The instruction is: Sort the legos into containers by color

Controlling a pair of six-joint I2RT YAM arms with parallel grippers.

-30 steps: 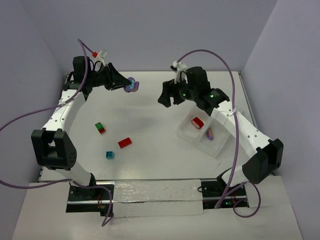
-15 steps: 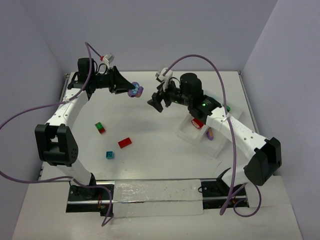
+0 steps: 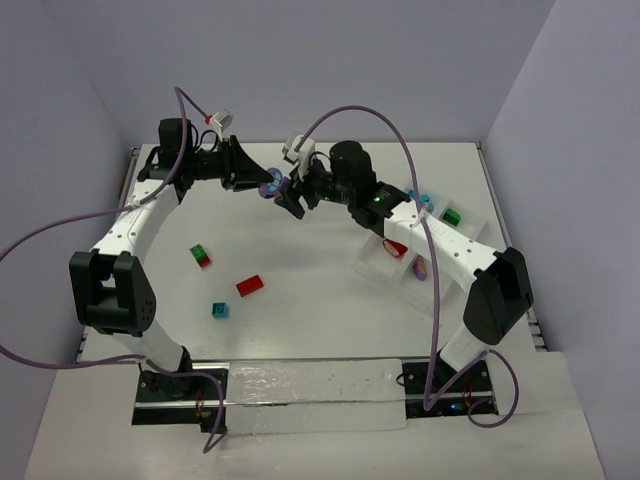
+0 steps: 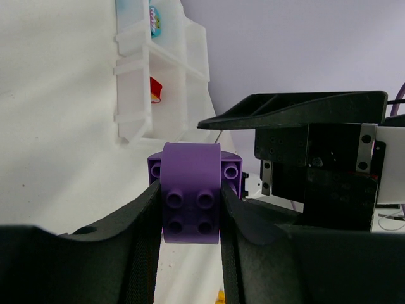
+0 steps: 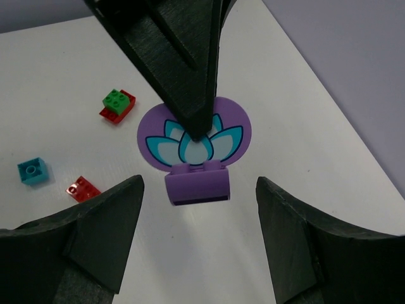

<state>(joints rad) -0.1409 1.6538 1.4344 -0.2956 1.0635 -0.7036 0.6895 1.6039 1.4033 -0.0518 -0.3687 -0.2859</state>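
My left gripper (image 3: pixel 262 181) is shut on a purple lego (image 3: pixel 269 184) and holds it in the air over the far middle of the table. In the left wrist view the lego (image 4: pixel 192 199) sits between my fingers (image 4: pixel 126 253). My right gripper (image 3: pixel 289 196) is open right beside it. In the right wrist view the lego (image 5: pixel 195 152) shows a round purple disc with a teal flower, and its block end lies between my open right fingertips (image 5: pixel 198 190) without touching them. The tray (image 3: pixel 372 270) lies at the right.
On the table lie a green-on-red lego (image 3: pixel 201 256), a red lego (image 3: pixel 250 285) and a teal lego (image 3: pixel 218 309). The tray's compartments hold a red lego (image 3: pixel 395 247), a purple one (image 3: pixel 421 267), a teal one (image 3: pixel 425 200) and a green one (image 3: pixel 452 215).
My right arm has swung left from over the tray to the left gripper. My left gripper has moved a little right with the purple lego in it.
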